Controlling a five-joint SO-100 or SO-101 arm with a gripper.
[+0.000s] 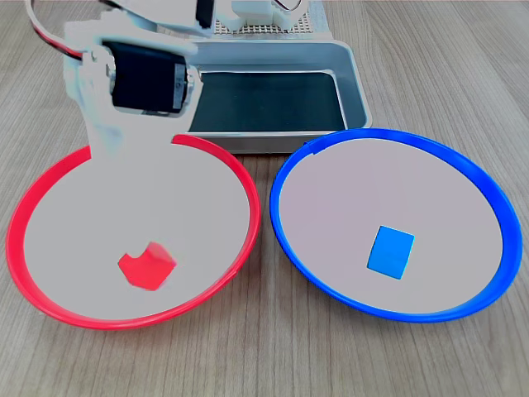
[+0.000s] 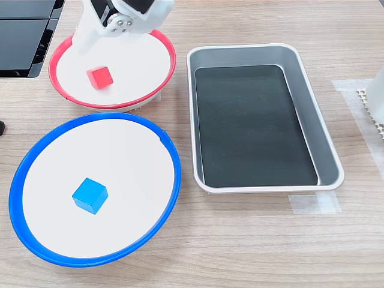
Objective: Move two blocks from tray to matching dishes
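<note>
We see the red block (image 1: 146, 266) lying on the pale centre of the red-rimmed dish (image 1: 21, 217), toward the near side in the first exterior view, where it looks slightly blurred and turned so that one corner faces the camera. In the second exterior view the same cube (image 2: 99, 77) sits flat, a small solid bright red piece with crisp edges, well inside the red rim (image 2: 170, 66).

The blue block (image 1: 390, 251) rests on the pale floor of the blue-rimmed dish (image 1: 285, 240), a little to the first exterior view's right of centre. In the second exterior view it (image 2: 90, 195) shows as a bright blue cube of the same size as the red one, lying near the middle of its dish (image 2: 174, 180). Both cubes are far smaller than the wide, shallow plates that carry them.

The two dishes stand side by side on the wood-grain tabletop (image 1: 264, 356), their rims nearly touching in the first exterior view. Just beyond them lies the tray (image 1: 351, 78), a silver-grey metal pan with rounded corners, a raised rim and a dark black floor; in the second exterior view the tray (image 2: 300, 72) holds no block.

The white arm's pincer (image 1: 116, 136) hangs over the far edge of the red-rimmed dish, with its fingers at the red block. In the second exterior view we see only its white housing (image 2: 114, 24) above that rim. It holds nothing we can see, but we cannot tell how its jaws stand.
</note>
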